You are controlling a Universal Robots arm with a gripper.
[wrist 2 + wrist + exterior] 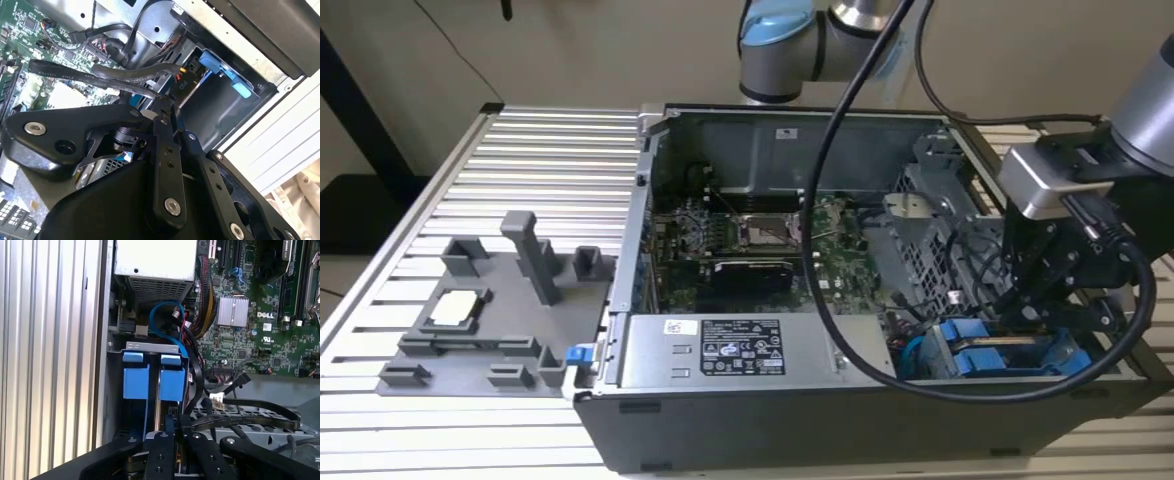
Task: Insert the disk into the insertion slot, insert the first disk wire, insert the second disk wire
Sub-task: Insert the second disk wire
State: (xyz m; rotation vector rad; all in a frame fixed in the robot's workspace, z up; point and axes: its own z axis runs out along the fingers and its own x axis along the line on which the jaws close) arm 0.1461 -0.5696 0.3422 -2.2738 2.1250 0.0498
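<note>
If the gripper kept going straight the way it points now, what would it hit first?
Most likely the disk in its blue carrier, seated in the drive cage directly ahead of the gripper; black cables lie close beside, so depth is uncertain.

computer case (pixel 761 440): 1 | grey fixture tray (pixel 467 345): 1 | blue carrier frames (pixel 154 382): 2

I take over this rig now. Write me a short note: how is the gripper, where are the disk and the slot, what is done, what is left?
Gripper: low inside the open computer case, at the drive cage on the exterior view's right. Whether it is open or shut cannot be seen.
Disk: its blue carrier sits in the slot below the gripper, so the insertion looks done.
Wires: black cables lie loose near the gripper. Whether either one is plugged in cannot be seen; check both.
</note>
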